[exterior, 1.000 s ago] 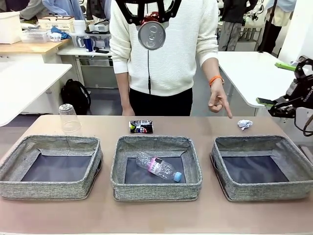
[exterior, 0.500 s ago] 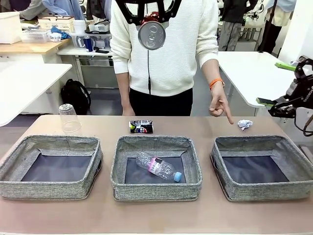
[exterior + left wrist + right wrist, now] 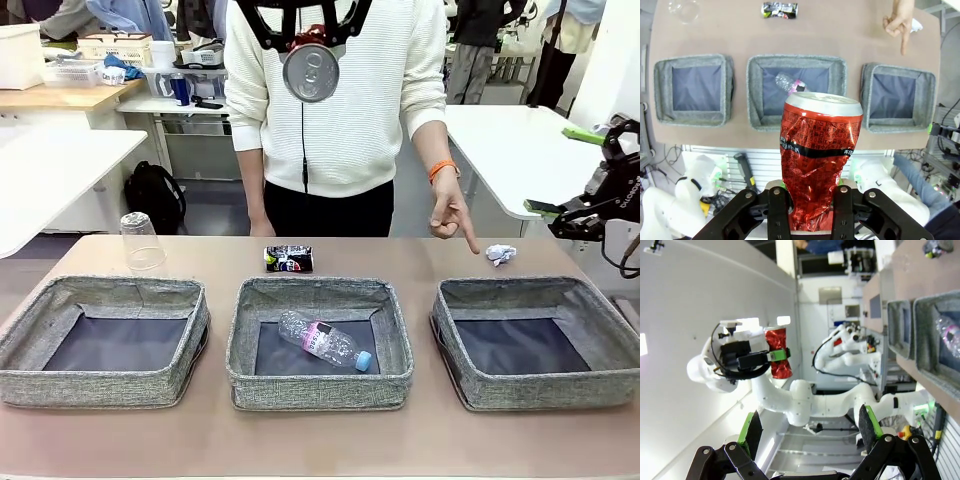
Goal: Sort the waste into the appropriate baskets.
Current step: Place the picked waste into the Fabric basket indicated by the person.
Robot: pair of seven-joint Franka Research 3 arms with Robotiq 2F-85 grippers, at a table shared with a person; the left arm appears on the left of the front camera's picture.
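Observation:
My left gripper [image 3: 810, 200] is shut on the crushed red can [image 3: 817, 165] and holds it high above the table, over the middle basket [image 3: 755, 95]. From the front the can's end [image 3: 309, 70] shows at the top centre. The blue-capped bottle [image 3: 326, 341] lies in the middle basket [image 3: 320, 385]. The left basket [image 3: 100, 385] and right basket [image 3: 540, 385] hold nothing. Behind them on the table are an upturned clear cup [image 3: 142, 241], a dark multicoloured can [image 3: 288, 259] and a white paper ball [image 3: 500, 254]. My right gripper [image 3: 560, 215] hangs open off the table's right edge.
A person stands at the far side, and one hand [image 3: 452, 215] points a finger down at the paper ball. In the right wrist view my open right gripper [image 3: 810, 432] looks sideways at the left arm with the red can [image 3: 777, 360].
The person's pointing hand has shifted slightly right, toward the paper ball. Both arms and the waste are still.

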